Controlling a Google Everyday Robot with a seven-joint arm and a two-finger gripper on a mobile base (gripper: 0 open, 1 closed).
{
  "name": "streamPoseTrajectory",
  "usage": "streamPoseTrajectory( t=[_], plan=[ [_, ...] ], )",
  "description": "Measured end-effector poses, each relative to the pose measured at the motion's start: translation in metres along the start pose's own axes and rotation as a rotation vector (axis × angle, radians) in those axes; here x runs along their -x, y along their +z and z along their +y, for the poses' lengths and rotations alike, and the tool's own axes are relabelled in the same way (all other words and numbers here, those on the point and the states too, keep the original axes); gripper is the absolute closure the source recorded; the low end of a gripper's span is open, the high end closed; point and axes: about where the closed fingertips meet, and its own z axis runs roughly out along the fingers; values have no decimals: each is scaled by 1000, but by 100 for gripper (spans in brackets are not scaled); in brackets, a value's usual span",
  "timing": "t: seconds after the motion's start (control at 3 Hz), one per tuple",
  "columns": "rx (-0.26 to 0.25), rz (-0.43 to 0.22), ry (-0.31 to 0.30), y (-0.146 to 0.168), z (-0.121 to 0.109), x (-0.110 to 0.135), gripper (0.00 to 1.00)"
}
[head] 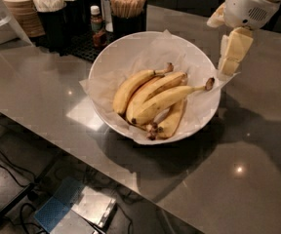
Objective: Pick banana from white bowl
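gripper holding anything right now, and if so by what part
Nothing is held. The gripper hangs over the white bowl's right rim, just clear of the banana's stem knob; the banana lies in the bowl.

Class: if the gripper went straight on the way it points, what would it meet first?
The gripper hangs over the white bowl's right rim; likely it meets the paper lining there first, beside the banana's stem knob, though depth is unclear.

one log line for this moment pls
stage: approach | gripper: at rim of white bowl, beside stem tip of banana | banana: in bowl atop other bananas, not grasped
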Motion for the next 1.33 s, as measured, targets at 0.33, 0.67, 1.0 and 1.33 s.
streamPoseTrajectory(
  t=[0.33, 0.67, 1.0, 1.33],
  plan=[
    [-51, -15, -46, -11, 13, 17, 0],
    [-79, -74, -94, -23, 53, 48, 0],
    [-57, -208, -125, -10, 90, 93, 0],
    [-39, -341, -141, 5, 103, 156, 0]
  ],
)
